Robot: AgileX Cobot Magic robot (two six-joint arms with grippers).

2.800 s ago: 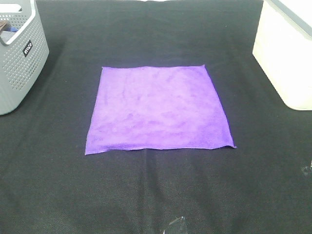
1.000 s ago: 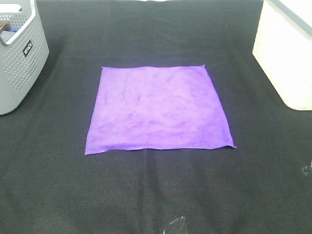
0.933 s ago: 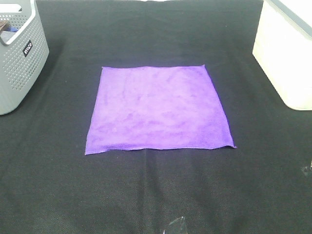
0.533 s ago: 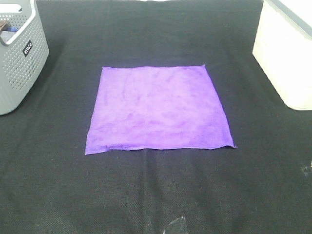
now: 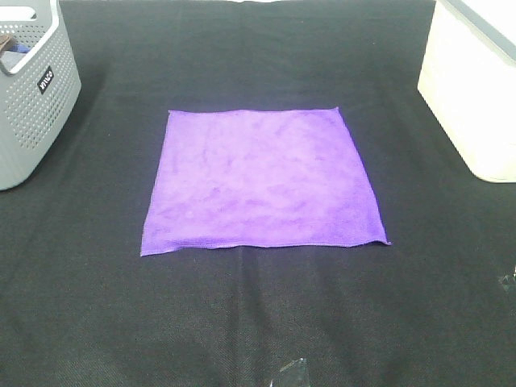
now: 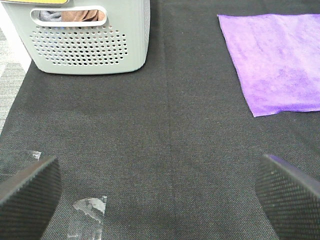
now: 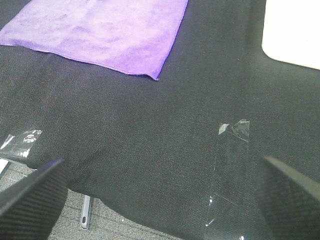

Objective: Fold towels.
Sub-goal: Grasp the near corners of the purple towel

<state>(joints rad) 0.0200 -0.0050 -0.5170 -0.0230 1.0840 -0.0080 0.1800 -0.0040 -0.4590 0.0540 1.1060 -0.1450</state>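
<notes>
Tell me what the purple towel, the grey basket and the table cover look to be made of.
Purple towel: soft, fuzzy cloth, likely microfibre; matte nap with brushed streaks.
Grey basket: probably moulded plastic; smooth walls with even rows of holes.
Table cover: black woven fabric, matte; visible weave grain.

High view looking down on black mat (image 5: 258,322), wrist views low, angled forward, each catching a towel (image 5: 258,181) corner

Left gripper (image 6: 159,192) and right gripper (image 7: 161,195), wrist views. The jaws of both are spread wide, and nothing is held between the textured black pads (image 6: 27,192). Each gripper is positioned well apart from the towel (image 5: 260,179), off a near corner.
</notes>
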